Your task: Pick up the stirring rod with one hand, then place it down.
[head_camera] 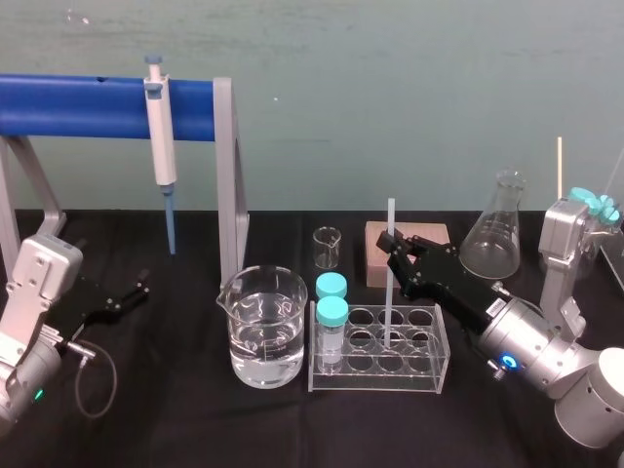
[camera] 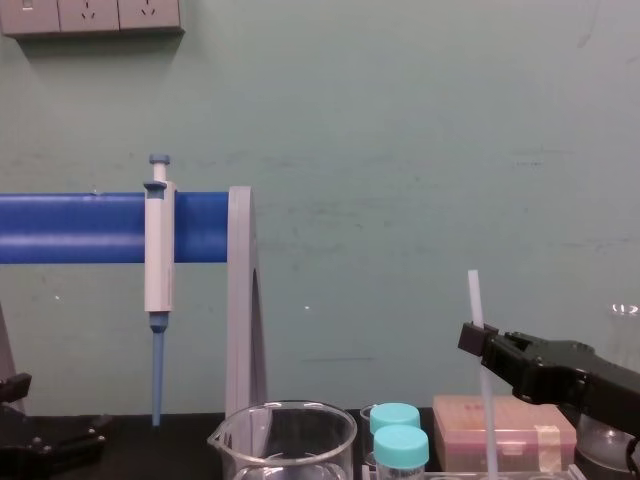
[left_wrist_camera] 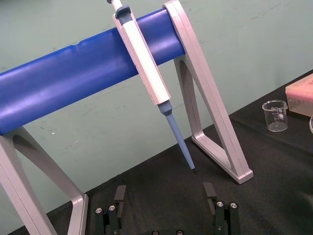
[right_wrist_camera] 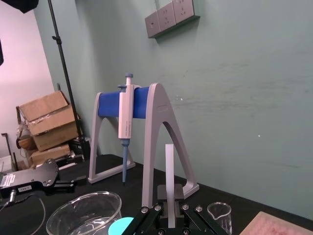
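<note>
right end effector (head_camera: 394, 245) pinches stirring rod (head_camera: 390, 216) in rack (head_camera: 441, 357); left end effector (head_camera: 139, 290) idle.

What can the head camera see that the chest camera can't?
The head view adds the small beaker at the back, and the rod's lower end standing in the clear tube rack. The chest view adds the wall sockets up high. Both share the stirring rod, upright, with the right hand shut on it, the pipette hanging on the blue stand, the big beaker, two blue-capped tubes and the pink box. The left hand rests open at the left.
</note>
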Controlling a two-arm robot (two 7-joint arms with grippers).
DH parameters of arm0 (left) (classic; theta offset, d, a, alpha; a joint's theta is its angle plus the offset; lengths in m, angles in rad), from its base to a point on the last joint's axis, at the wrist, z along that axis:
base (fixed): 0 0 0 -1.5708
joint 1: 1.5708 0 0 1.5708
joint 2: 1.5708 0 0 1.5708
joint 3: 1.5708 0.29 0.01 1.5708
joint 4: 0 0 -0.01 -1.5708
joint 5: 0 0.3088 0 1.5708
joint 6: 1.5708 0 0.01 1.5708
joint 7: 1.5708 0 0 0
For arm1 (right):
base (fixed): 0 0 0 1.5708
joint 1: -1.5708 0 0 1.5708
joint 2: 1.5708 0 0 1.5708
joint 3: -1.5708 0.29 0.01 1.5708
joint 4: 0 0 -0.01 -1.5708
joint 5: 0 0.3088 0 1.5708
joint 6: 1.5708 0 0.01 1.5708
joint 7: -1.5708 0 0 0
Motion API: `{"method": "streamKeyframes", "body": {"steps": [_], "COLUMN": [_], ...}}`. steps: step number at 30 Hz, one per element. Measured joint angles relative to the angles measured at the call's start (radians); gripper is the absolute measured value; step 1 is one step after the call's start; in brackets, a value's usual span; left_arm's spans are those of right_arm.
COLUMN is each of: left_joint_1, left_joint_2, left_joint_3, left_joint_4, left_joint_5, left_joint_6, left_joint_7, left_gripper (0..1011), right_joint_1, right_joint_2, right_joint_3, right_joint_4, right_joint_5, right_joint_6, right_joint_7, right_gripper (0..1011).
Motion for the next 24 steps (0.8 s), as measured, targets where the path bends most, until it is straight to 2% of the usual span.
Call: {"method": "streamKeyframes", "body": {"steps": [24], "left_joint_1": [0.000], "left_joint_2": [0.000], "left_joint_3": [0.000], "left_joint_4": [0.000], "left_joint_5": [0.000], "left_joint_6": [0.000], "left_joint_7": [0.000], "left_gripper": [1000], "right_joint_1": [-0.013], "right_joint_2": [-0.008], "right_joint_3": [-0.004], "right_joint_4": [0.009], "right_joint_5": [-0.031], "right_joint_6": [0.015], "right_joint_7": [-0.032], "right_gripper": [71]}}
